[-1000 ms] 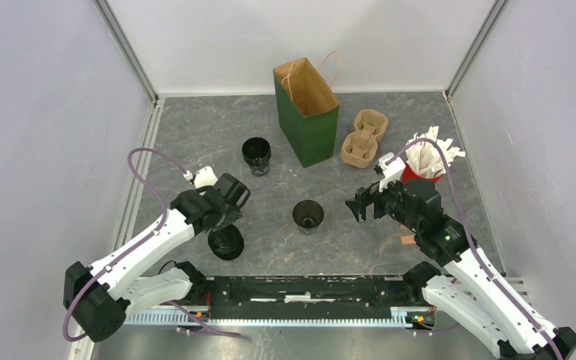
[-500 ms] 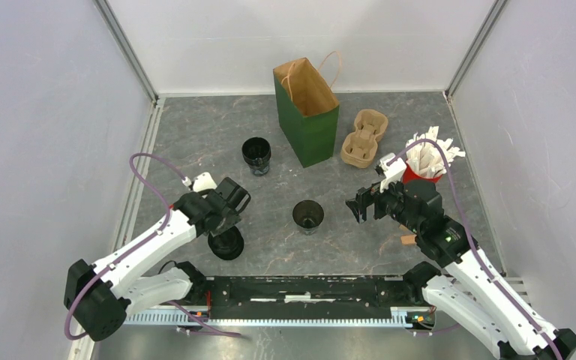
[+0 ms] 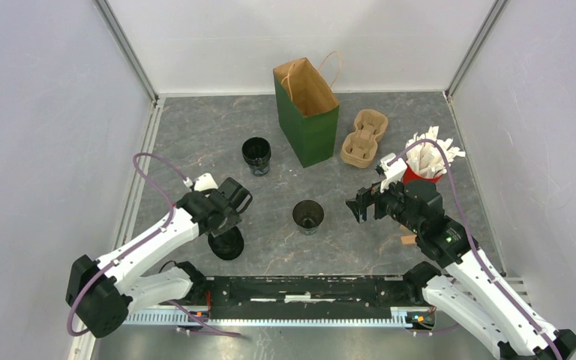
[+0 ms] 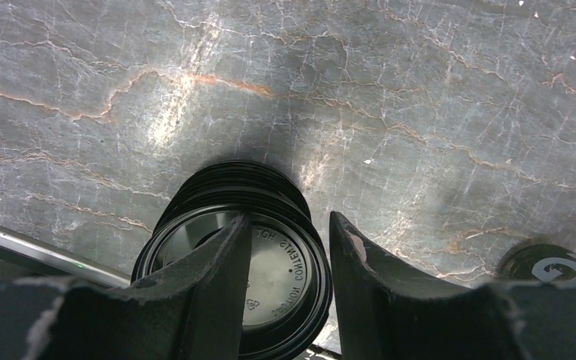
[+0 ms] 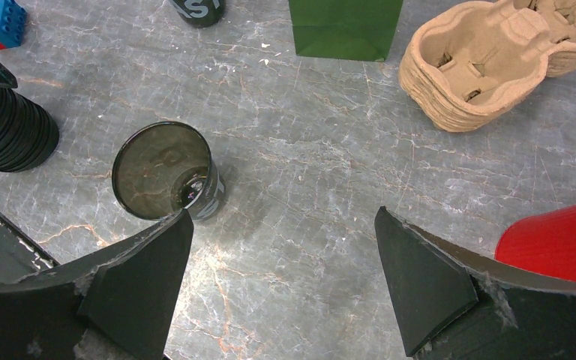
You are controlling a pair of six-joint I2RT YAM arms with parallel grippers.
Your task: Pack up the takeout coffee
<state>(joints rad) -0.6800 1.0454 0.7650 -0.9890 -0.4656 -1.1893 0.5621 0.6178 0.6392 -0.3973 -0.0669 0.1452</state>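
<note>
Grey marbled surface (image 3: 195, 135) is bearing stacked round black plastic lids (image 4: 232, 184); left end effector (image 4: 291, 221), spread apart above them, is risking pinching several together.

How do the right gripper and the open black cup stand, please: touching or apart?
Apart. The top view shows a strip of bare table between the right gripper and the cup.

This was a robot lab cell rather than a shop or kitchen. Behind the left end effector (image 3: 229, 229) and the right end effector (image 3: 358, 206), two arms (image 3: 150, 244) were bolted to a black rail (image 3: 307, 289), with purple cables (image 3: 146, 161) looping free. Plain pale walls (image 3: 37, 112) boxed in a grey marbled desk (image 3: 195, 142) on three sides, framed by bare aluminium posts (image 3: 126, 49) far ahead of both. A bag (image 3: 307, 112) and carrier (image 3: 364, 139) stood ahead among other props.
</note>
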